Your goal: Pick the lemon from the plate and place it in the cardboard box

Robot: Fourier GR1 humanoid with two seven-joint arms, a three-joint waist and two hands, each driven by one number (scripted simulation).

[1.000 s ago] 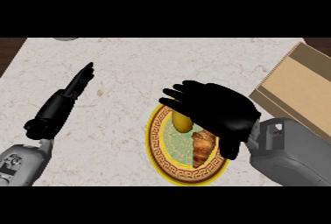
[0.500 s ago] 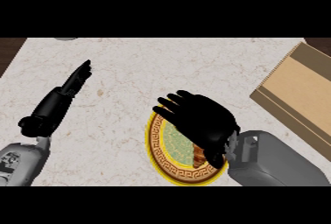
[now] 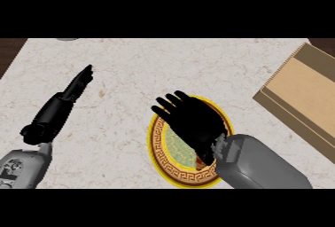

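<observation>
The yellow-rimmed patterned plate (image 3: 158, 156) lies on the counter, right of centre. My right hand (image 3: 193, 125) is spread flat over the plate's upper half, fingers pointing up and left past the rim. The lemon is hidden under this hand, so I cannot tell whether the fingers touch it. A brown sliver of pastry (image 3: 198, 165) shows at the wrist. The open cardboard box (image 3: 306, 95) sits at the right edge, apart from the plate. My left hand (image 3: 75, 86) rests open at the left, fingers straight and pointing up.
The pale marble counter (image 3: 131, 66) stretches bare between the left arm and the plate. A small grey object (image 3: 65, 39) peeks in at the top edge. Dark counter edges show in both top corners.
My right hand has shifted left and down over the plate, and it now covers the lemon, which still showed earlier. The left arm has barely moved.
</observation>
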